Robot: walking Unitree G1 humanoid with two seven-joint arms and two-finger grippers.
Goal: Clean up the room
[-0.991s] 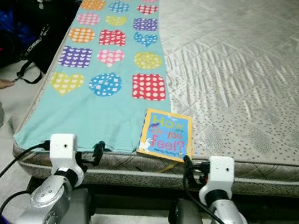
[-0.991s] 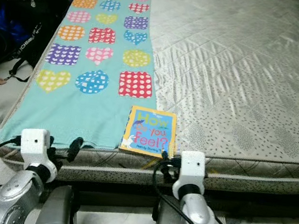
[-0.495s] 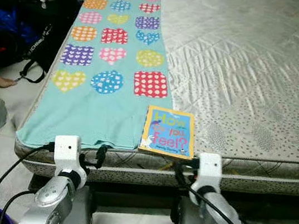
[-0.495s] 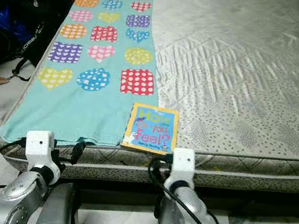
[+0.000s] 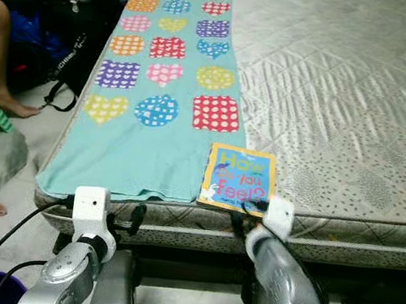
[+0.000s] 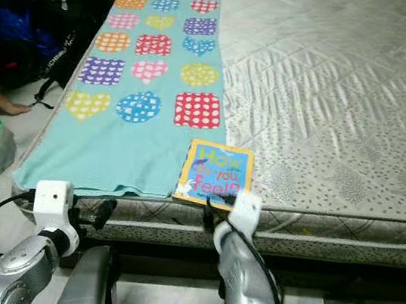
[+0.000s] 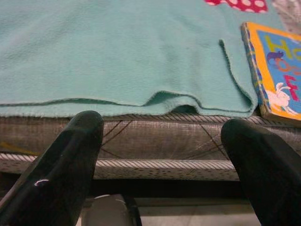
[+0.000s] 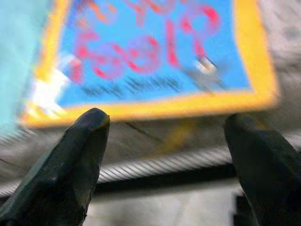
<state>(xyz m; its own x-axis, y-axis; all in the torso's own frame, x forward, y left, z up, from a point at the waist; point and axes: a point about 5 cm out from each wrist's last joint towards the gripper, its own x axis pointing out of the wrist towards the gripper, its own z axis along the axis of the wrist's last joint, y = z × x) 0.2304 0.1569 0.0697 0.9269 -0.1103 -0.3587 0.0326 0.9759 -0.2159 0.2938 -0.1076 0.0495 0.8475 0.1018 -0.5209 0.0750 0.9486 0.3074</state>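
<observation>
We reach our right gripper (image 8: 164,155) for the yellow-bordered blue picture book (image 5: 238,178) at the mattress edge.

Its fingers are spread wide and empty, the book lying flat just ahead of them, beside the teal heart-patterned blanket (image 5: 159,84) on the grey quilted mattress (image 5: 347,105). We should slide one finger under the overhanging edge, then close squarely. Our left gripper (image 7: 162,165) is also open, below the blanket's hem.
</observation>
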